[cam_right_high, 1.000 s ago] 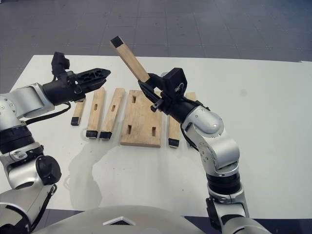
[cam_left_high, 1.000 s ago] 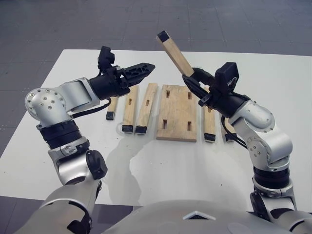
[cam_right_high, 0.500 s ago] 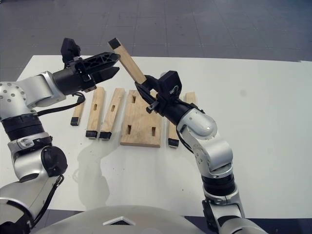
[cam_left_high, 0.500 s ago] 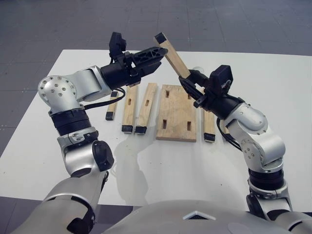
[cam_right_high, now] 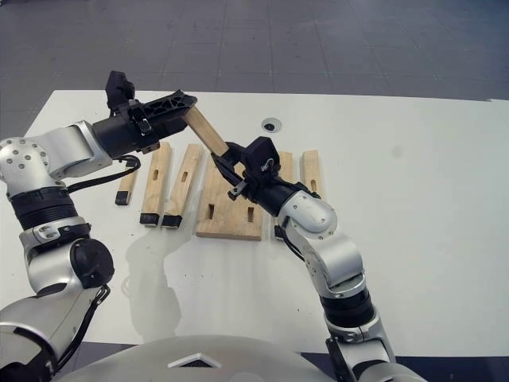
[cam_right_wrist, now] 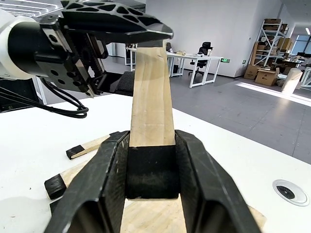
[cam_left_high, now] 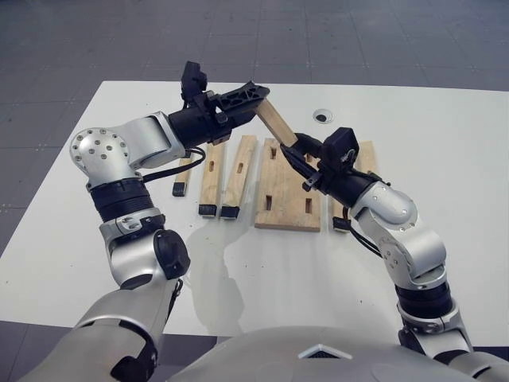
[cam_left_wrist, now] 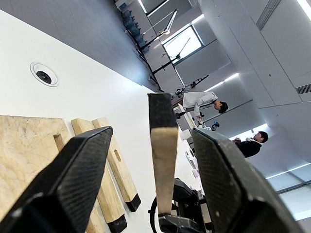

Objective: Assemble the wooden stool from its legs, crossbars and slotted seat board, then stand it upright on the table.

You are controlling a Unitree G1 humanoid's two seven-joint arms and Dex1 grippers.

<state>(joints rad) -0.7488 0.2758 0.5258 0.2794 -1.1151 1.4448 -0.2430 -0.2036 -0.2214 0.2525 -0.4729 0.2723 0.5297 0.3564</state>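
Observation:
A wooden leg [cam_left_high: 278, 126] with black-capped ends hangs slanted above the slotted seat board [cam_left_high: 288, 191]. My right gripper [cam_left_high: 305, 156] is shut on its lower capped end, which the right wrist view shows as the leg [cam_right_wrist: 150, 102] pinched between the fingers [cam_right_wrist: 109, 179]. My left gripper [cam_left_high: 242, 97] is open, and its fingers straddle the leg's upper end without clamping it. In the left wrist view the capped tip [cam_left_wrist: 162, 114] stands in the gap between the two fingers [cam_left_wrist: 77, 170].
Two slotted wooden pieces [cam_left_high: 211, 171] [cam_left_high: 240, 167] and a short piece [cam_left_high: 183, 177] lie left of the seat board. Two more pieces [cam_right_high: 285, 163] [cam_right_high: 310, 171] lie to its right, partly under my right arm. A round cable hole [cam_left_high: 322, 116] is behind them.
My left gripper has swung right and now straddles the leg's upper end. My right gripper has lowered the leg and moved it left, over the seat board.

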